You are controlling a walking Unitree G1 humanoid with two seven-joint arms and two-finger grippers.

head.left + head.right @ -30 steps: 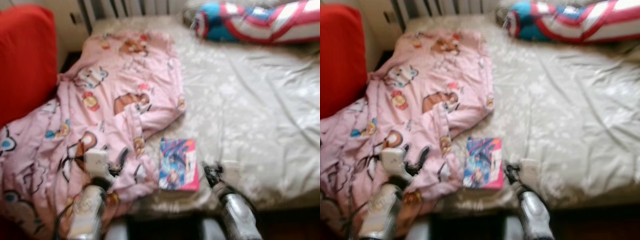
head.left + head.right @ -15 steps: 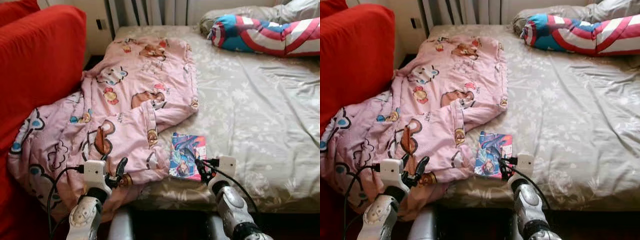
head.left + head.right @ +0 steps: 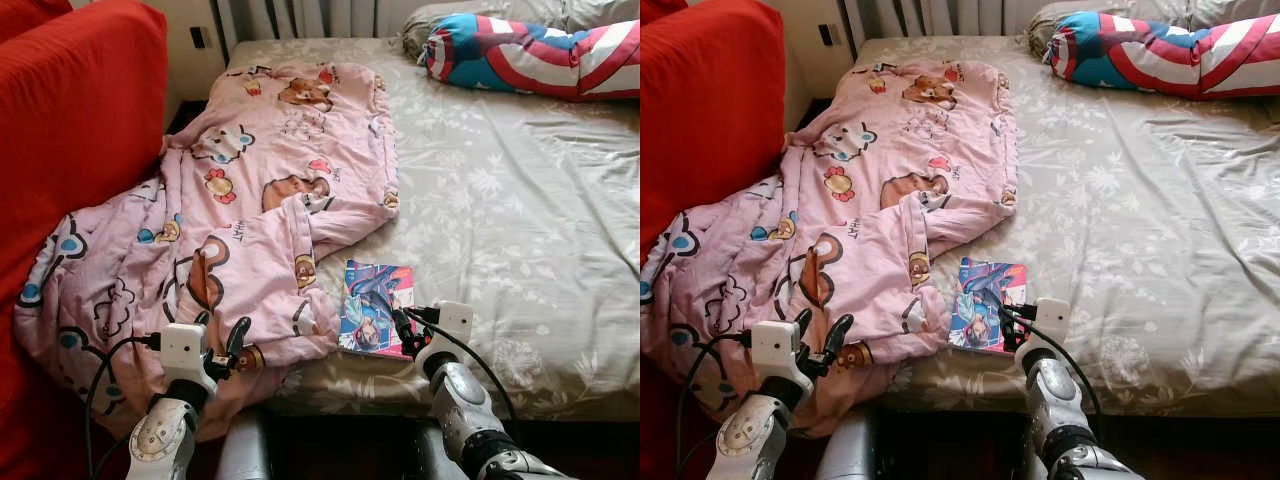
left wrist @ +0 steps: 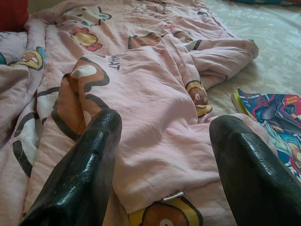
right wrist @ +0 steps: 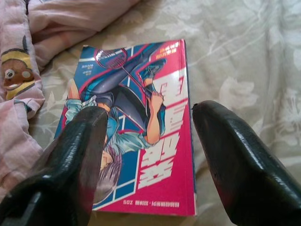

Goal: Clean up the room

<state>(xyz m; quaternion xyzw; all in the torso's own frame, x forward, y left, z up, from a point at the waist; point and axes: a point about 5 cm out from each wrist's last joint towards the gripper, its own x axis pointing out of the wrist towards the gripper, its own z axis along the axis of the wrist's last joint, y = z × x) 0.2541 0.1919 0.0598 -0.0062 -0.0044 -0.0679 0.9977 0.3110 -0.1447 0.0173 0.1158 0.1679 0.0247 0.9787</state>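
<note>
right hand [image 5: 146, 141] open over manga book [image 5: 136, 136], cover text unreadable; left hand [image 4: 164, 155] open

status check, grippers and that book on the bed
Right gripper open, poised over the book. Left gripper open above the pink blanket. Blanket edge lies beside the book, not on it.

Book [image 5: 141, 127]: cover printing in large pale characters along the pink side and small print at both ends, upside down here, none legible. Pink blanket [image 4: 155, 108]: short dark lettering beside a cartoon figure, sideways, too unclear to read.
</note>
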